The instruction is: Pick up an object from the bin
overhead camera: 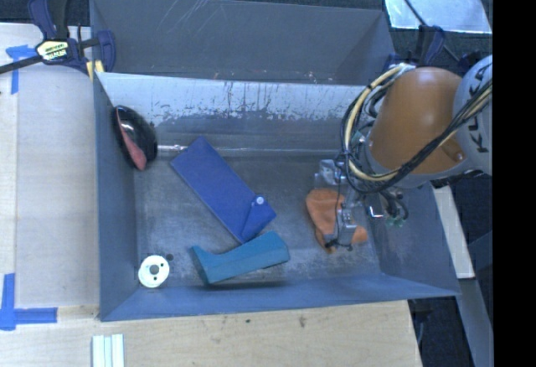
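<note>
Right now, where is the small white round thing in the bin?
The white round thing lies on the floor of the bin, in its lower-left corner in the camera view, just left of the teal block.

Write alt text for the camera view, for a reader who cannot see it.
The arm's end effector hangs at the right side of a grey metal bin, by an orange lump. Left of it lie a blue flat slab, a teal block and a white disc.
</note>
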`<move>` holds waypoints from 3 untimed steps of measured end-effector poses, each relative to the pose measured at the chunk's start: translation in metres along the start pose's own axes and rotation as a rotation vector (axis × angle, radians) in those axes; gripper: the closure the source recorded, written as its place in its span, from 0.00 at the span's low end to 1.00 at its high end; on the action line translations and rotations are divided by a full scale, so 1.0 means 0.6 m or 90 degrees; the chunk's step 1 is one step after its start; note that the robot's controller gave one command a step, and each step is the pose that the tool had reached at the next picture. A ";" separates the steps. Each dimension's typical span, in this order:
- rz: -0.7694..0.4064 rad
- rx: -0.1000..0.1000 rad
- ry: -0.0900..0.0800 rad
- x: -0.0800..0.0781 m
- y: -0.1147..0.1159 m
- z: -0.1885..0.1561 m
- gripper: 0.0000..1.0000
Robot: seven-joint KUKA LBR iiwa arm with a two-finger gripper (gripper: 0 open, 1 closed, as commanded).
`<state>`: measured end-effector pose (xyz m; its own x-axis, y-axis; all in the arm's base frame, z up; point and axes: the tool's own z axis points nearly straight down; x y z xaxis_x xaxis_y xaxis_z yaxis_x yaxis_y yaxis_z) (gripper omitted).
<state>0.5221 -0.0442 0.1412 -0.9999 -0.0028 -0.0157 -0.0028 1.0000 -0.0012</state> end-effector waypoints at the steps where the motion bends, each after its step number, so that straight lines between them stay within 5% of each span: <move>1: 0.168 0.001 0.007 -0.004 -0.036 0.117 1.00; 2: 0.168 0.001 0.007 -0.005 -0.036 0.117 1.00; 3: 0.161 0.000 0.009 -0.054 -0.036 -0.234 1.00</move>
